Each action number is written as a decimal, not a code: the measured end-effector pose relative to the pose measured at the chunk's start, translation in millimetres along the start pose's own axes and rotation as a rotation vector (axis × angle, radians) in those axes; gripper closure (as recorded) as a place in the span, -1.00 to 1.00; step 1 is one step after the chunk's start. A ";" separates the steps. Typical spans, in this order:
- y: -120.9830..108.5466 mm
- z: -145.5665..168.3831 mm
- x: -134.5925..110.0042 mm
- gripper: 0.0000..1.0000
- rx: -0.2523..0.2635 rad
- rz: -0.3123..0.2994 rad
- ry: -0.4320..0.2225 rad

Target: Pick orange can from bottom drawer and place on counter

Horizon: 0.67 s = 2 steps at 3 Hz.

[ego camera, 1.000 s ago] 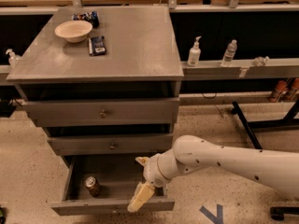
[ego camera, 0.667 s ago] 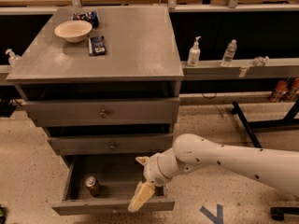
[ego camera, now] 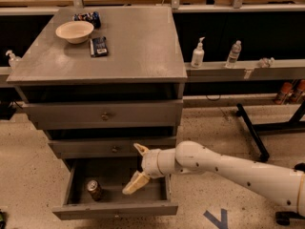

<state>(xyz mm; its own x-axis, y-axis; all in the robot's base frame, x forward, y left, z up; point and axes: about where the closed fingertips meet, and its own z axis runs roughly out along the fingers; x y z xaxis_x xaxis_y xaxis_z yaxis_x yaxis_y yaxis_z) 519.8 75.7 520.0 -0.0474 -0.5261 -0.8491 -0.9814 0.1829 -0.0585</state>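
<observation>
Gripper: we see it [ego camera: 131, 170] over the right half of the bottom drawer, fingers spread wide with nothing between them.
Arm: we follow the white arm [ego camera: 228, 168] in from the lower right, across the floor.
Bottom drawer: we find it [ego camera: 114, 210] standing out from the cabinet, its inside in view.
Orange can: we see it [ego camera: 94, 189] upright in the drawer's left part, apart from the gripper.
Counter: we note the grey top [ego camera: 138, 42] carries a pale bowl [ego camera: 74, 31] and, just beside it, a dark blue packet [ego camera: 99, 46].
Shelf: we count two bottles [ego camera: 198, 54] on the long shelf [ego camera: 267, 70] to the right.
</observation>
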 end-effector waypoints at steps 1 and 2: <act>-27.3 28.6 -2.2 -1.00 0.105 -0.044 -0.099; -27.3 28.6 -2.2 -1.00 0.105 -0.044 -0.099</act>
<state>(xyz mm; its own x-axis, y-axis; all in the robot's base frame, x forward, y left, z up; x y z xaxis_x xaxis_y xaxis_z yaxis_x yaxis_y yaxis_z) 552.0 95.6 508.4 0.0195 -0.4517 -0.8919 -0.9571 0.2496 -0.1473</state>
